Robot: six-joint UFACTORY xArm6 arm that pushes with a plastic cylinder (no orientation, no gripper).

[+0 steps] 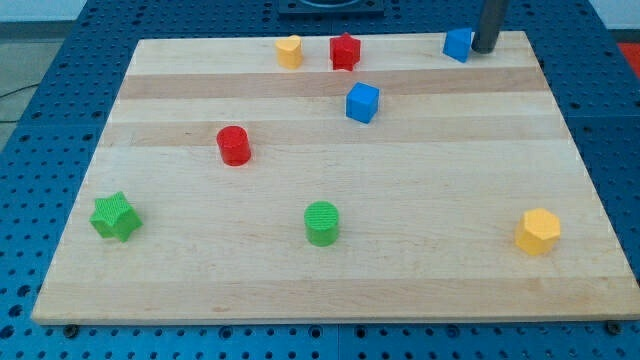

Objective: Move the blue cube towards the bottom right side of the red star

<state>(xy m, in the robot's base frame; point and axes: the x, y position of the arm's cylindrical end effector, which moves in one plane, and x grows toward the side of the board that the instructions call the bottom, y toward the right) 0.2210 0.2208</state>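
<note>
The blue cube (362, 102) sits on the wooden board (330, 260), below and slightly to the right of the red star (344, 51), which stands near the view's top edge. A second blue block (457, 44) stands at the top right. My tip (484, 49) rests just to the right of that second blue block, touching or nearly touching it, and far to the right of the blue cube.
A yellow block (289, 51) stands left of the red star. A red cylinder (234, 146) is at mid-left. A green star (114, 217) is at the bottom left, a green cylinder (322, 223) at bottom centre, a yellow hexagonal block (538, 231) at bottom right.
</note>
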